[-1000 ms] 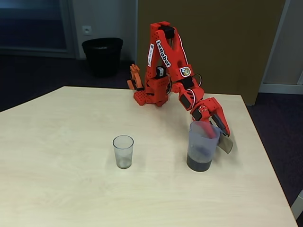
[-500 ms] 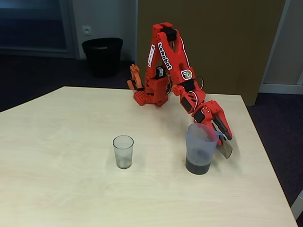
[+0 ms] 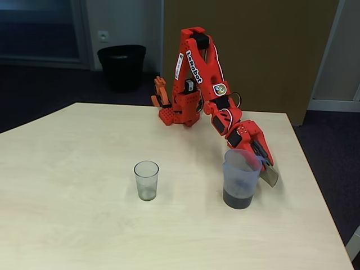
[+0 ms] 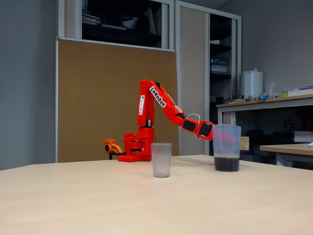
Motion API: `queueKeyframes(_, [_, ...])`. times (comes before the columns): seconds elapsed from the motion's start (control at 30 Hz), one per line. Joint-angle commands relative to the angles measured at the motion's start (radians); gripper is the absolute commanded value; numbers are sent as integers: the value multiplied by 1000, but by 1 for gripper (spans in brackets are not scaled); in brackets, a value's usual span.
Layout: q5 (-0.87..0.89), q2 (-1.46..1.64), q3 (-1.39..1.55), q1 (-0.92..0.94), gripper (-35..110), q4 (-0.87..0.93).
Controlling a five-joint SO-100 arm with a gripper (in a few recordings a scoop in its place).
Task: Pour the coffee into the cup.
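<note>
Light wood-grain table (image 3: pixel 84 225), bare apart from two vessels. Room: dark carpet, a black waste bin (image 3: pixel 121 66) far left against the wall, a brown board panel (image 4: pixel 112 98) behind the arm. The low fixed view adds a counter with a white container (image 4: pixel 251 83) at right and shelves behind glass above.

Red arm (image 3: pixel 194 79), base at the far table edge, reaches down and right toward the jug (image 3: pixel 241 177). The jug is bluish translucent, upright on the table at right, long axis vertical, mouth up. Coffee (image 3: pixel 237 198) sits as a dark layer in its bottom; in the low view (image 4: pixel 226 163) it fills roughly the lowest quarter.

The cup (image 3: pixel 146 180) is clear and tapered, upright, open end up, standing centre-left and well apart from the jug. It has a faint dark tint at the bottom; I cannot tell whether that is liquid.

The gripper (image 3: pixel 260 160) is at the jug's far-right side by the rim, with a pale handle-like flap just beside it. The jug hides the fingertips, so I cannot tell whether they are closed on it or spread. In the low view the gripper (image 4: pixel 211 133) meets the jug's left upper wall, the fingers blurred behind the plastic.

The high view shows the table layout and the bin. The low view shows the liquid level side-on, with the jug base flat on the table.
</note>
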Motion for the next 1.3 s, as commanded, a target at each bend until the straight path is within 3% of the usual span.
queueKeyframes(0.0, [6, 8, 3, 5, 9, -38])
queueKeyframes(0.2, [25, -9, 23, 18, 0, -81])
queueKeyframes(0.57, [-32, -8, 32, 29, 0, -120])
queueKeyframes(0.9, [-57, 141, 37, 57, 0, 109])
queueKeyframes(1.27, [-103, 336, -35, 110, 0, 485])
